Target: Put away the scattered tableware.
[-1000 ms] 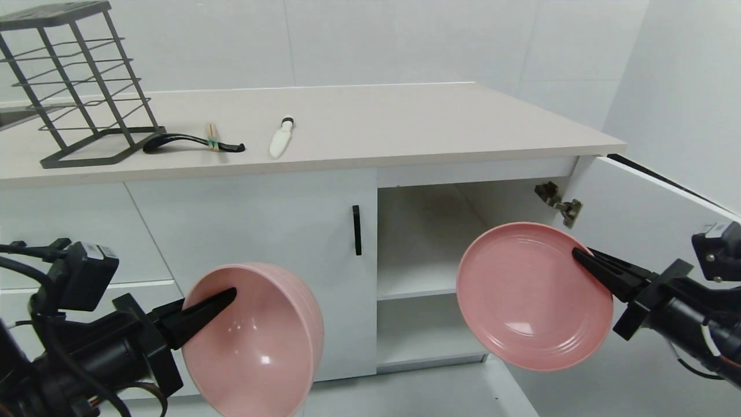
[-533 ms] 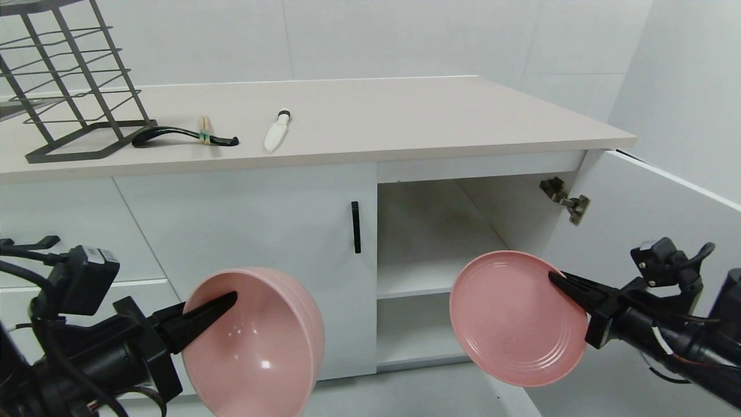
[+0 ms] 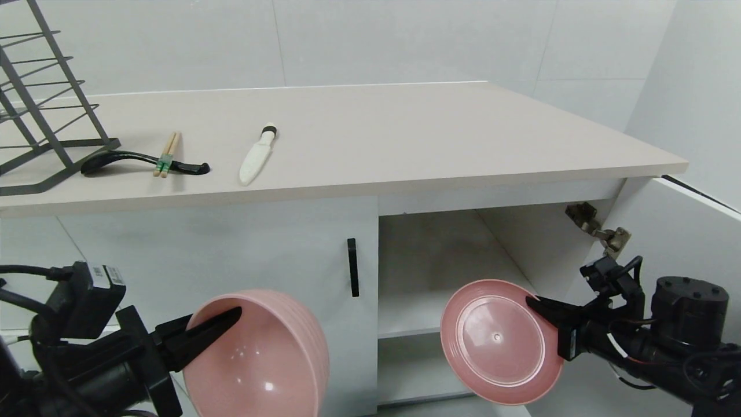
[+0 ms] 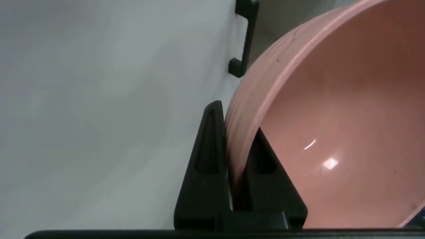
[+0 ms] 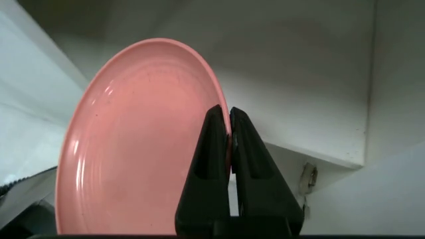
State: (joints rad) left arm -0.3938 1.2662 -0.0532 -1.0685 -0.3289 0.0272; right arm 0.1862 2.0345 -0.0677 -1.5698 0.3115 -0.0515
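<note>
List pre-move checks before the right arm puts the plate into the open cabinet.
1. Right gripper shut on plate rim: ok.
2. Left gripper shut on bowl rim: ok.
3. Cabinet door swung open: ok.
4. Plate level for setting on shelf: not ok, it stands nearly upright.
5. Shelf deep enough for plate: cannot tell.
6. Gap between bowl and door handle of the closed door: cannot tell.

walls (image 3: 405,40): pale grey tile | countertop (image 3: 434,133): beige | cabinet (image 3: 231,260): white, right door (image 3: 683,231) open
</note>
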